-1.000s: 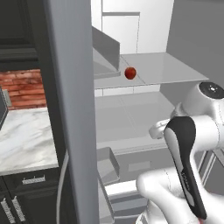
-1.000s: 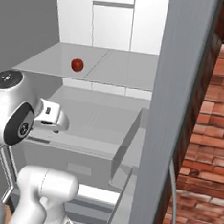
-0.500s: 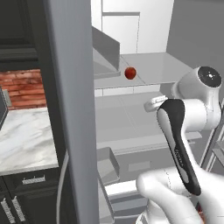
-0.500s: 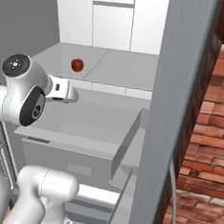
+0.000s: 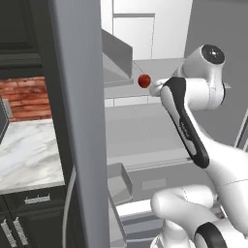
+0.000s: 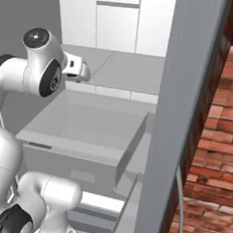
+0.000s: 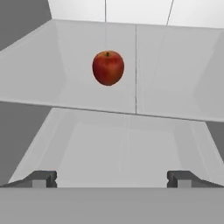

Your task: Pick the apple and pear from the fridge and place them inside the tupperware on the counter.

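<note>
Sitting on a glass shelf (image 7: 175,100) inside the fridge (image 5: 160,140), towards the shelf's front edge, the apple (image 7: 108,67) is bright red (a tiny green spot on top). The gripper (image 7: 111,178) is level with that shelf, short of the fruit, its fingertips (image 7: 43,178) spread wide apart with nothing between them.

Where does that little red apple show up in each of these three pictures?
Left base view: the apple sits upper middle, on the glass shelf, just left of the arm.
Right base view: I cannot make it out; the arm's wrist covers that spot.
Hand view: upper centre, beyond the open end effector.
Shared landmark: the shelf.
</note>
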Robot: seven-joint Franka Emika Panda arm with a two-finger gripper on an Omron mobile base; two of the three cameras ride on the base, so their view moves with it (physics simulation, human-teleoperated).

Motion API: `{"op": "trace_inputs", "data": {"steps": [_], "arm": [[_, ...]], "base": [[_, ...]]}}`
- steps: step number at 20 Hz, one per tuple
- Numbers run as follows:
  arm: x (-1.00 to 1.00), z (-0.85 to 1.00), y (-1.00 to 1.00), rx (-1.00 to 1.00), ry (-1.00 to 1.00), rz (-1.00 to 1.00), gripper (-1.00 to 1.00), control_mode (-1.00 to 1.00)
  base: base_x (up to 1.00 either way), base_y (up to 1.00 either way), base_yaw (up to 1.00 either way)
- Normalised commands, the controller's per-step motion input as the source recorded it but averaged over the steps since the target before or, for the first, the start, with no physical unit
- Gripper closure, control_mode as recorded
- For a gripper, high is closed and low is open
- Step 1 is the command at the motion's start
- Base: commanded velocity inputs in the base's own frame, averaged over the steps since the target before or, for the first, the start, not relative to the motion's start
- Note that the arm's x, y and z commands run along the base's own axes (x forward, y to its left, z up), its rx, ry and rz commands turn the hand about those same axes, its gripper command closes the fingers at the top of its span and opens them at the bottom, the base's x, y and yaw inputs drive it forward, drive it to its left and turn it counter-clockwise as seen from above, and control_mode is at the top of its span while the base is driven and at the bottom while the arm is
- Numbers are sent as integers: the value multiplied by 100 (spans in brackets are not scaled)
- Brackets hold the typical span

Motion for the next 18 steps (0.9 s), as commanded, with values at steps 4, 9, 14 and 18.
{"op": "trace_inputs", "data": {"steps": [4,9,14,18], "arm": [[61,13,24,0,0,-8,-100,-100],[53,0,14,0,0,0,-100,-100],[44,0,2,0,0,0,-100,-100],[40,-3,0,0,0,0,-100,-100]], "base": [[0,0,0],[0,0,0],[0,0,0],[0,0,0]]}}
